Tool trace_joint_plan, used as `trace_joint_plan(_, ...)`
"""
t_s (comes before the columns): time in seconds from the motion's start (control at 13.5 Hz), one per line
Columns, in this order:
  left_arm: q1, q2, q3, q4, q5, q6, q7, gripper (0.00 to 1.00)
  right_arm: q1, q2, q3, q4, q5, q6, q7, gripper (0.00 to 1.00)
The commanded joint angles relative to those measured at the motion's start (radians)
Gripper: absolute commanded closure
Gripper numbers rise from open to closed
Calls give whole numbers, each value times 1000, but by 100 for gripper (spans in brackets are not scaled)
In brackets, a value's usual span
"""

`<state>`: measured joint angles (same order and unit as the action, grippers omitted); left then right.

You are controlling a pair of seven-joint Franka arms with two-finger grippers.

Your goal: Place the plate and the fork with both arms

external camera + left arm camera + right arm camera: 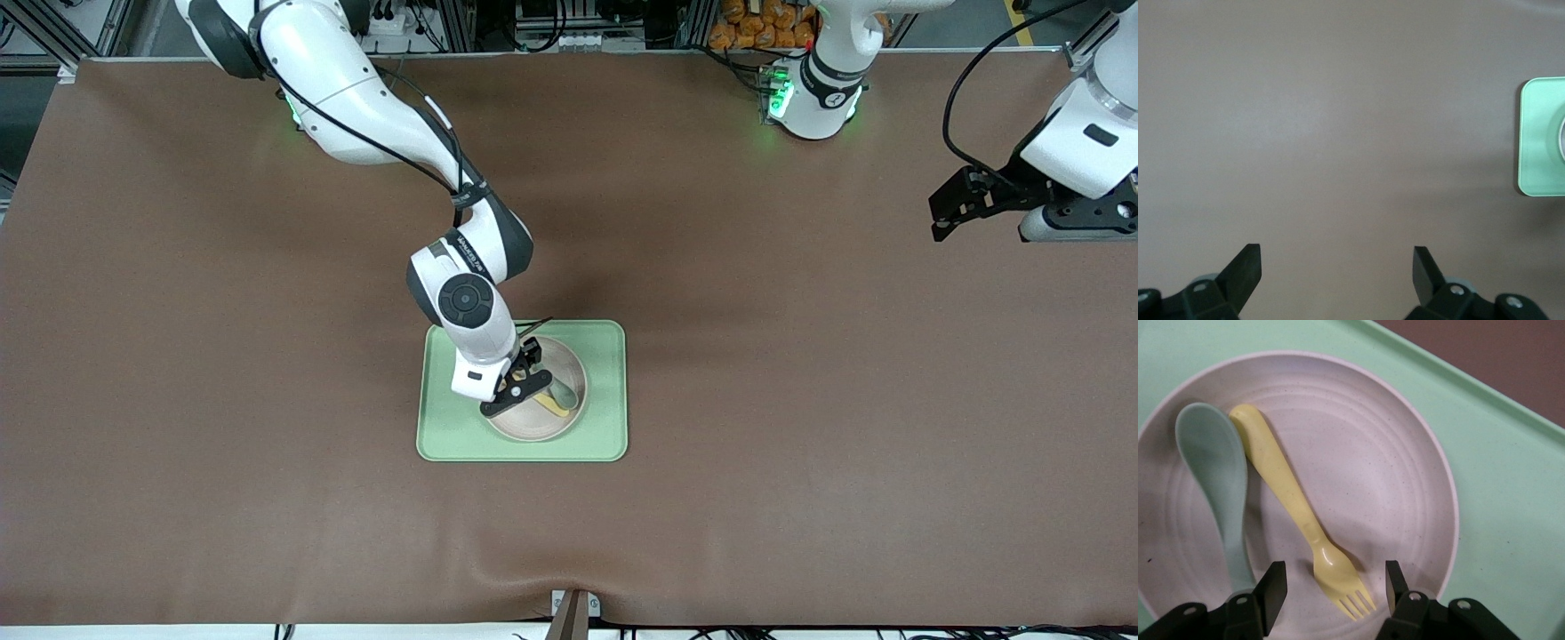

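Plate (569, 378) sits in a light green tray (605, 427), which lies near the middle of the table (800, 400). Plate is round, pale, ringed with shallow grooves and finely speckled, as the right wrist view shows. Inside it lie two utensils side by side: the yellow fork (1298, 503) and a grey-green spoon (1215, 477), the fork's handle end touching the spoon's bowl. Fork tines point toward the right gripper.

Right gripper (524, 382) is low over the plate, reaching in from the right arm's base at the top of the front view. Its fingers (1271, 590) stand apart, one on each side of the fork's tine end, not touching it; nothing is held. The spoon's narrow end runs under or beside one finger; contact cannot be told.

Left gripper (947, 213) hangs in the air over bare table at the left arm's end, well apart from the tray, moving slowly. Its fingers (1245, 267) are spread wide and empty; its wrist view shows plain cloth and one end of the tray.

Surface: brown matte cover across the whole table, smooth, with a slight pucker at the edge nearest the front camera, where a small clamp (573, 609) holds it.

Room: aluminium framing and cabling along the top of the front view, green lights at both bases, a cluster of orange objects (765, 27) beside the left arm's base.
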<state>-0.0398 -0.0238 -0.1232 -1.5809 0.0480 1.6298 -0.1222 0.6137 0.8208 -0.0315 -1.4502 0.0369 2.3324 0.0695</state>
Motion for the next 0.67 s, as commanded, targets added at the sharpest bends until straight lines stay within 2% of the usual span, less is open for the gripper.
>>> trace_joint_plan(0.0,-3,-7,8,-7,-8,28,-2,0,-3,23,2,24,-15,16,4,31)
trace_joint_plan(0.15,-2,-7,8,-8,-13,30,-11,0,-3,32,1,24,-17,18,4,31)
trace_joint_plan(0.37,0,-8,45,-13,-80,27,-8,0,1,35,-1,24,-17,18,4,32)
trace_joint_plan(0.45,1,-10,51,-11,-79,27,-4,0,1,37,-1,24,-18,18,4,34)
trace_joint_plan(0.52,3,-8,53,-10,-56,28,7,0,3,37,-1,24,-18,18,4,43)
trace_joint_plan(0.59,5,-8,60,-13,-43,28,21,0,1,37,-1,24,-18,18,4,59)
